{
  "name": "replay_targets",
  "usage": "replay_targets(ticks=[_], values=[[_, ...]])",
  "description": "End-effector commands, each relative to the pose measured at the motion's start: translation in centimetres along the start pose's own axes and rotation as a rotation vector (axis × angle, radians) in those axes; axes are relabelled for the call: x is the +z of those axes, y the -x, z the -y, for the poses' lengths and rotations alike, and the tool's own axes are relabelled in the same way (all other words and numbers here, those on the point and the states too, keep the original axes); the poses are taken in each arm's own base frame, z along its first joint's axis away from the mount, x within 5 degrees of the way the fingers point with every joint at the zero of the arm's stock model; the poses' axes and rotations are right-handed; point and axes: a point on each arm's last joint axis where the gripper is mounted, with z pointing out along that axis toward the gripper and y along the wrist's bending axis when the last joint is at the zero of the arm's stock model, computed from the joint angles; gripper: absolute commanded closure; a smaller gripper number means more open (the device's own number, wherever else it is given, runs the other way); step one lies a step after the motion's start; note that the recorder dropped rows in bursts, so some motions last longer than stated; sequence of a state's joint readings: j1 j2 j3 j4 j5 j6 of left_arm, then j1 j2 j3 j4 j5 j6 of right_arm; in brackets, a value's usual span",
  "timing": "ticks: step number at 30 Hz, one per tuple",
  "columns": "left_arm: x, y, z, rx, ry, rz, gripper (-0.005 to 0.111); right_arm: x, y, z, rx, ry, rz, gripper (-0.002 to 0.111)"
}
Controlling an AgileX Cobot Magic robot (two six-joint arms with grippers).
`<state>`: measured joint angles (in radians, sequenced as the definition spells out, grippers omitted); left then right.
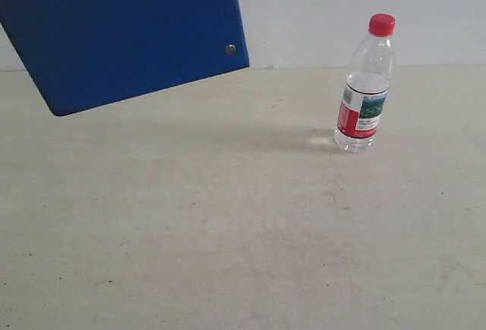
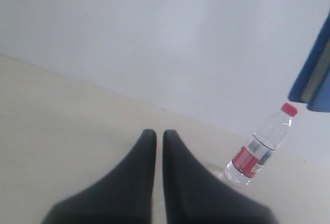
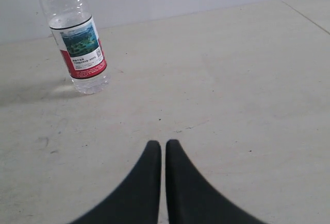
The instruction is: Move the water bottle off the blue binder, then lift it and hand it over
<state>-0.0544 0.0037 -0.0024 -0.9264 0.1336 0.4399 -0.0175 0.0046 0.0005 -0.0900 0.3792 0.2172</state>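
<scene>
Pale, scuffed surface (image 1: 228, 231) before a plain white wall (image 1: 342, 11); nothing else on it but the task's items.

Position: the water bottle (image 1: 365, 87) stands upright on the surface, to the right, clear of the blue binder (image 1: 129, 26). The binder hangs tilted at upper left, above the surface and well apart from the bottle. What holds it up lies outside the frames.

Claws: the left claw (image 2: 159, 134) and the right claw (image 3: 163, 144) are both closed on nothing, jaws together, each high over bare surface and short of the bottle.

Handling, as judged: the bottle is thin clear plastic, likely light and easily tipped. Its fill level is hard to read through the glare, possibly low. The wall should give under a hard squeeze and is smooth, so moderate pressure on the label band (image 1: 362, 110), the straight mid-body, seems the soundest hold; the red cap (image 1: 381, 24) is narrow. The binder looks stiff, flat and slick, best taken by an edge.
</scene>
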Motion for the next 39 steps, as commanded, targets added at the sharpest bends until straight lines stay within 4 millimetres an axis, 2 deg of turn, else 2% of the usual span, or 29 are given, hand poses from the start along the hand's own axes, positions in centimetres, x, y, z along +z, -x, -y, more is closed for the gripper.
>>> replay_targets(ticks=[1, 3, 8, 11, 17, 22, 26, 39], values=[[-0.1, -0.6, -0.9, -0.104, 0.096, -0.057, 0.102, 0.0, 0.1, 0.0, -0.002, 0.0, 0.013, 0.108], [-0.1, -0.5, -1.2, -0.093, 0.13, -0.047, 0.102, 0.0, 0.1, 0.0, -0.002, 0.0, 0.013, 0.108], [-0.1, -0.1, -1.4, 0.152, 0.146, -0.016, 0.102, 0.0, 0.1, 0.0, -0.002, 0.0, 0.013, 0.108], [-0.1, -0.1, -1.5, 0.203, 0.153, -0.025, 0.102, 0.0, 0.1, 0.0, -0.002, 0.0, 0.013, 0.108], [-0.2, -0.2, -1.6, 0.236, 0.164, -0.037, 0.102, 0.0, 0.1, 0.0, -0.002, 0.0, 0.013, 0.108], [-0.4, -1.2, -2.4, 0.267, 0.244, -0.165, 0.102, 0.0, 0.1, 0.0, -0.002, 0.0, 0.013, 0.108], [-0.4, -1.2, -2.4, 0.344, 0.238, -0.174, 0.102, 0.0, 0.1, 0.0, -0.002, 0.0, 0.013, 0.108], [-0.4, -1.1, -2.3, 0.345, 0.228, -0.156, 0.102, 0.0, 0.1, 0.0, -0.002, 0.0, 0.013, 0.108]])
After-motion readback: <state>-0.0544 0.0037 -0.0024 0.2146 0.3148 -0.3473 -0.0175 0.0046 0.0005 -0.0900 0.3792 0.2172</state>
